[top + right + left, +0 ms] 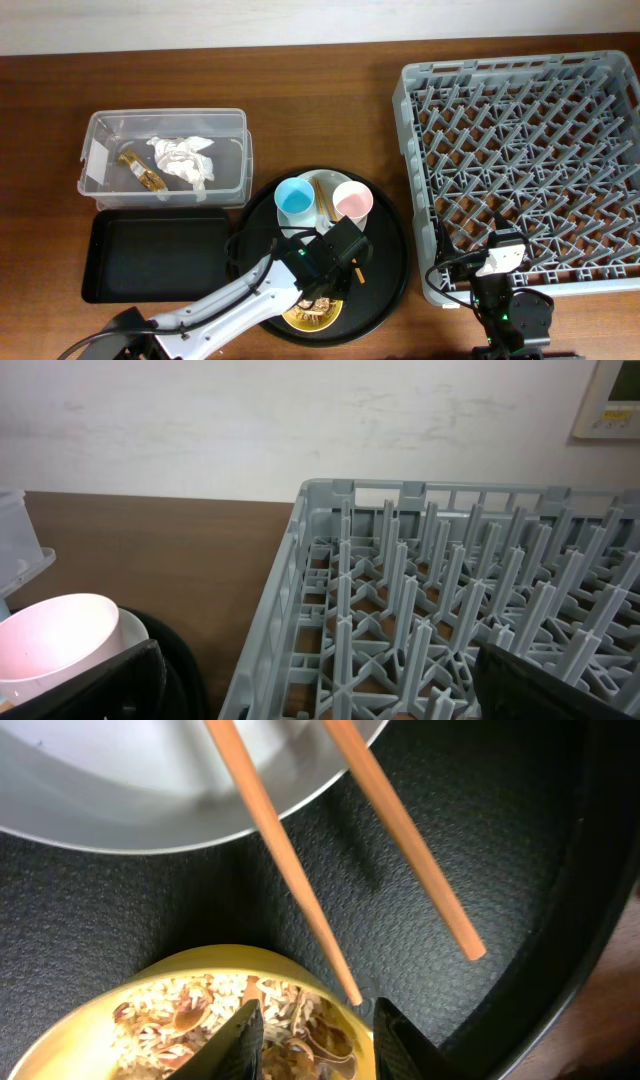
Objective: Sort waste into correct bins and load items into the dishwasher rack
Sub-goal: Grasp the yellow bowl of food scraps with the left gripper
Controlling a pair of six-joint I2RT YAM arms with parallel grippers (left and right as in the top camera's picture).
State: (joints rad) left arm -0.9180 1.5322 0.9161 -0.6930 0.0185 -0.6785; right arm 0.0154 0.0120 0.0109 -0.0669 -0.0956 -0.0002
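Observation:
My left gripper (318,1045) is open over the small yellow bowl (200,970), one finger inside above the tan food scraps (170,1015), the other just outside the rim. Two wooden chopsticks (400,840) lie from the white plate (150,790) onto the round black tray. In the overhead view the bowl (305,318) sits at the tray's front. The blue cup (295,199) and pink cup (352,202) stand on the plate (312,183). The tissue (183,158) and wrapper (140,172) lie in the clear tub (235,125). My right gripper (320,690) is open and empty at the dishwasher rack's (520,170) front left corner.
The shallow black rectangular tray (155,255) lies in front of the tub, left of the round black tray (390,260). The rack's grey pegs (440,600) fill the right wrist view, with the pink cup (55,635) at its left edge.

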